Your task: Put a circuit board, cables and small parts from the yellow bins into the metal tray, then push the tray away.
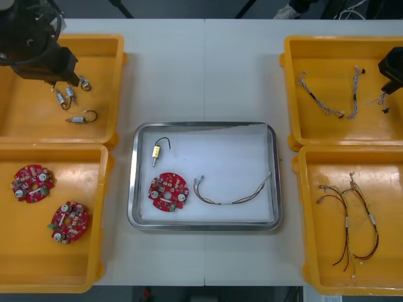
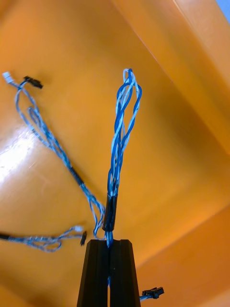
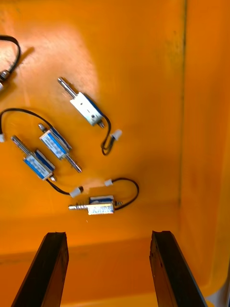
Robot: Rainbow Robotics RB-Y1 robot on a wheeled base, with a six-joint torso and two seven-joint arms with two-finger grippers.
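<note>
Light table (image 1: 201, 69) seen from above. Over far-left bin (image 1: 63, 39), left gripper (image 3: 108, 235) spread wide above small parts (image 3: 87, 108). In near-left bin (image 1: 56, 148), two boards (image 1: 31, 182). At centre, tray (image 1: 204, 125) holding board (image 1: 168, 192), one part (image 1: 155, 151), red cable (image 1: 233, 196). In far-right bin (image 1: 340, 39), right gripper (image 2: 109, 242) clamped on blue-white cable (image 2: 120, 144).

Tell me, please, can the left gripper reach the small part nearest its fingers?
Probably yes: the left gripper is open over the bin, and that part lies bare just ahead, nothing between.

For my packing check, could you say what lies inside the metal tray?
A round red circuit board, a red and yellow cable and one small metal part; nothing covers them.
</note>
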